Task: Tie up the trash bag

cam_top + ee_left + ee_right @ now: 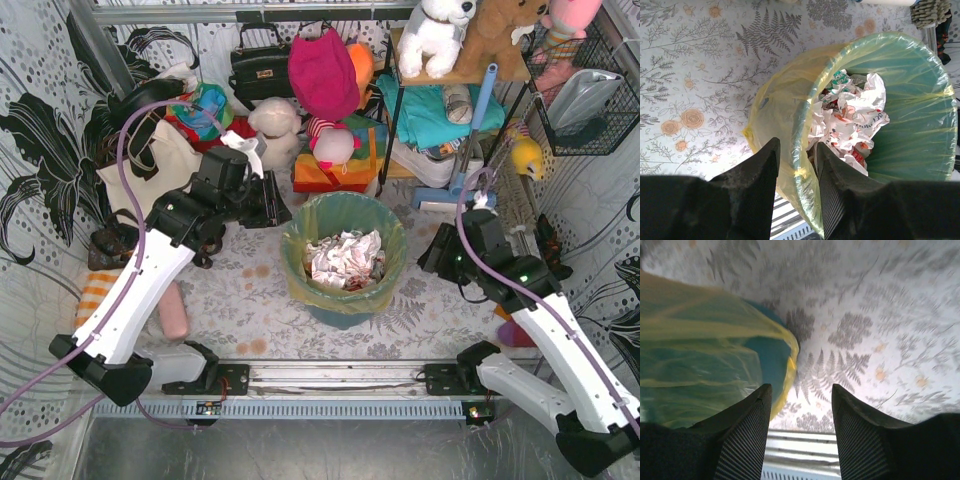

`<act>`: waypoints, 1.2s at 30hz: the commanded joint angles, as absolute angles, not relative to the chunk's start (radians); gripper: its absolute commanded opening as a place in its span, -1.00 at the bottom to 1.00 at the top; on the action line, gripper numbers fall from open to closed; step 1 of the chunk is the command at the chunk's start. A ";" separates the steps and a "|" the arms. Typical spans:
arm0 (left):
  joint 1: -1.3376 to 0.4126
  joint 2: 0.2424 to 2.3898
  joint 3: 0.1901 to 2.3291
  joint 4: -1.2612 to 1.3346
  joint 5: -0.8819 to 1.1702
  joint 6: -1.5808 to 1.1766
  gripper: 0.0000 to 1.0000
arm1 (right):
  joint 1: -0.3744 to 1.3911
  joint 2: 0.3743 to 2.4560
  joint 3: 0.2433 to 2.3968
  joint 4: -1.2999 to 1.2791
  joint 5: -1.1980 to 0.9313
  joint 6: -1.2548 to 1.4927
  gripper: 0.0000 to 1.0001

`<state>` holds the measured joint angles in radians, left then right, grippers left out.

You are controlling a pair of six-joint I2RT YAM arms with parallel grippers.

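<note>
The trash bag (392,250) is thin yellow-green plastic lining a round teal bin (345,315), its top folded out over the rim. Crumpled white paper (343,260) lies inside. My left gripper (268,208) is open, up and to the left of the bin. In the left wrist view the bag's rim (775,115) shows between the open fingers of that gripper (797,162), with the paper (855,115) beyond. My right gripper (432,262) is open and empty just right of the bin. In the right wrist view the gripper (801,395) has the bag (700,325) to its left.
Plush toys (325,75), handbags (258,65) and a shelf (440,120) crowd the back. A blue mop handle (472,125) leans at the right. A pink roll (173,310) lies on the floral cloth at the left. A metal rail (330,378) runs along the near edge.
</note>
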<state>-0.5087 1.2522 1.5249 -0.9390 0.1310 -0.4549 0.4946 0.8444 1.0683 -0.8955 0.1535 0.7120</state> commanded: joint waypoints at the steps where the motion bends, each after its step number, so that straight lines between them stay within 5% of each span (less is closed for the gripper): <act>1: -0.504 1.246 1.512 -0.932 0.130 -0.429 -0.14 | 0.498 0.794 0.913 -0.752 -0.036 0.818 0.02; 16: -0.505 1.258 1.448 -0.919 0.195 -0.424 -0.28 | 0.498 0.780 0.690 -0.496 -0.189 0.919 0.02; 36: -0.504 1.258 1.438 -0.924 0.204 -0.427 -0.77 | 0.498 0.864 0.490 -0.211 -0.272 1.018 -0.18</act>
